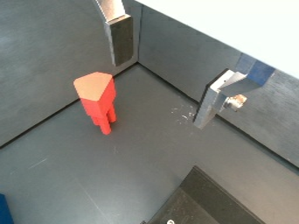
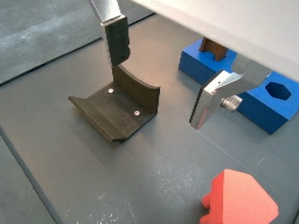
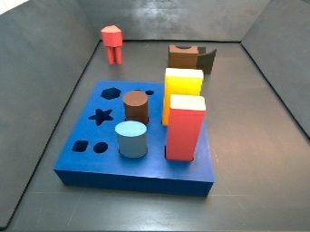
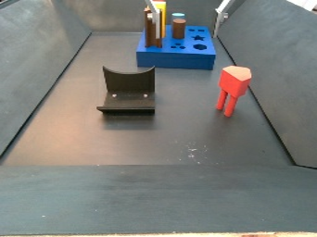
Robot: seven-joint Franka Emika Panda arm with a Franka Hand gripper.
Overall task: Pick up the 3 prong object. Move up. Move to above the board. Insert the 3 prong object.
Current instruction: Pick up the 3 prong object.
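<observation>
3 prong object (image 4: 234, 87) stands upright on the dark floor at the right of a side view, well apart from the board (image 4: 176, 52) at the upper centre. The gripper (image 1: 170, 72) shows in the wrist views, spread wide with nothing between its fingers; one of them also shows the fixture (image 2: 114, 108).

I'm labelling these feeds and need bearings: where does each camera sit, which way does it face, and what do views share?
Wrist view: above the floor, looking down at the upright salmon-red three-legged peg; open gripper in frame.
Wrist view: looks down at the dark curved fixture and thick blue board; silver fingers show.
Side view: beyond the board, facing the peg; no robot.
Side view: opposite end, facing the board; gripper fingers at the top.
All show the peg.
</observation>
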